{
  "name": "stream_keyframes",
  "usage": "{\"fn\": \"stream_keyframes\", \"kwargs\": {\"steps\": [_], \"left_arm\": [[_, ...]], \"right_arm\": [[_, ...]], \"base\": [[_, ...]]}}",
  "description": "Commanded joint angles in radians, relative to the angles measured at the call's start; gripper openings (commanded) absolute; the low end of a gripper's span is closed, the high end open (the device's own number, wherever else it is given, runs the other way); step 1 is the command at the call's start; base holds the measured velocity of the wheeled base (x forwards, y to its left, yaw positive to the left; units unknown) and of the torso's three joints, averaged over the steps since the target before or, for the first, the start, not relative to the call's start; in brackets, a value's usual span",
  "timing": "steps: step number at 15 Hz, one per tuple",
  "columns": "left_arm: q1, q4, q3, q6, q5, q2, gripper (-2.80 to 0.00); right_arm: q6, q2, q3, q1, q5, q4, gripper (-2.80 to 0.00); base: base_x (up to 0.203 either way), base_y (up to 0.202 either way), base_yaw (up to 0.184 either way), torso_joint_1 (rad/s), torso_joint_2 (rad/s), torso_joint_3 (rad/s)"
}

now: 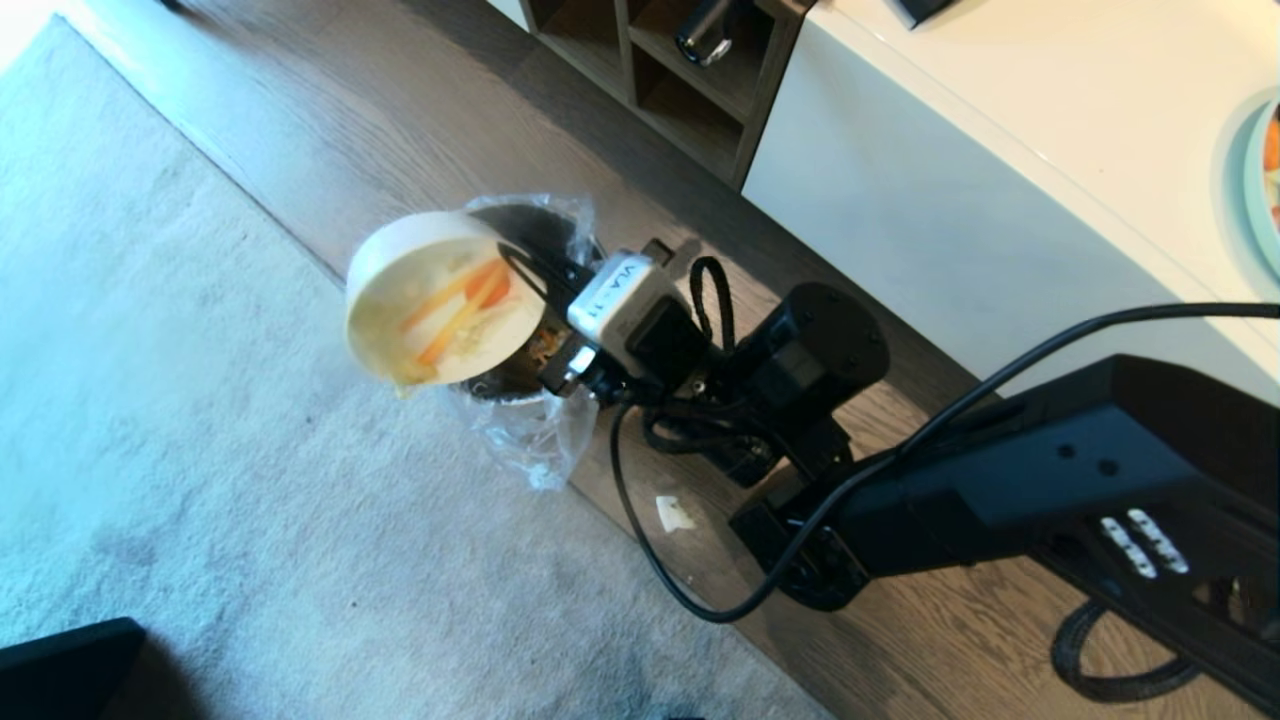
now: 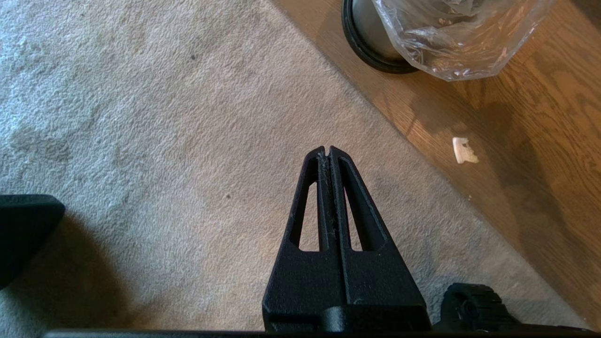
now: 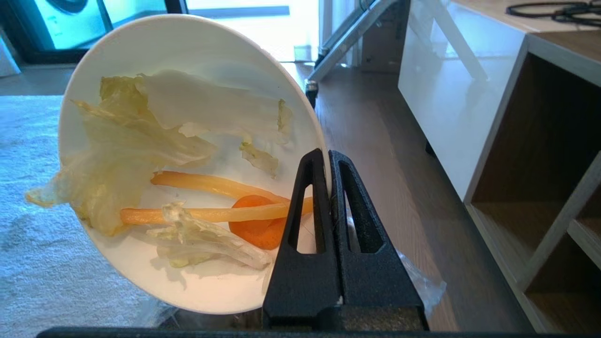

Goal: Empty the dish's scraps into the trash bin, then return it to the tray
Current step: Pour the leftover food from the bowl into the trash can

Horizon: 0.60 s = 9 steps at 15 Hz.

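My right gripper [image 1: 520,268] [image 3: 327,157] is shut on the rim of the dish [image 1: 400,250] [image 3: 188,42], a deep white bowl tipped steeply on its side. The scraps [image 1: 455,305] [image 3: 141,155], pale leaves, yellow strips and an orange round, cling inside, and one leaf hangs over the low rim. The dish hangs just above the trash bin [image 1: 525,225] [image 2: 371,37], dark with a clear bag liner [image 1: 540,440] [image 2: 450,37], standing on the wooden floor at the carpet's edge. My left gripper [image 2: 326,149] is shut and empty over the carpet. The tray is out of view.
A white cabinet [image 1: 1000,170] [image 3: 450,94] with open wooden shelves [image 1: 690,90] [image 3: 554,155] stands behind the bin. A pale blue-green plate [image 1: 1262,190] lies on its top. A small white crumb [image 1: 675,512] [image 2: 464,150] lies on the floor near the bin. Grey carpet [image 1: 200,450] spreads to the left.
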Motion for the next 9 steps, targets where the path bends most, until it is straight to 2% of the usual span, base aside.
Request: {"fn": "stream_keyframes", "kwargs": {"steps": [1, 4, 9], "left_arm": [[0.000, 0.000, 0.000, -0.001, 0.001, 0.000, -2.80], [0.000, 0.000, 0.000, -0.001, 0.001, 0.000, -2.80], [0.000, 0.000, 0.000, -0.001, 0.001, 0.000, -2.80]], "right_arm": [[-0.003, 0.024, -0.031, 0.001, 0.066, -0.017, -2.80], [-0.003, 0.037, -0.037, -0.001, 0.140, -0.042, -2.80], [-0.003, 0.056, -0.089, -0.022, 0.206, -0.046, -2.80]], "base": [[0.000, 0.000, 0.000, 0.000, 0.00, 0.000], [0.000, 0.000, 0.000, 0.000, 0.00, 0.000], [0.000, 0.000, 0.000, 0.000, 0.00, 0.000]]}}
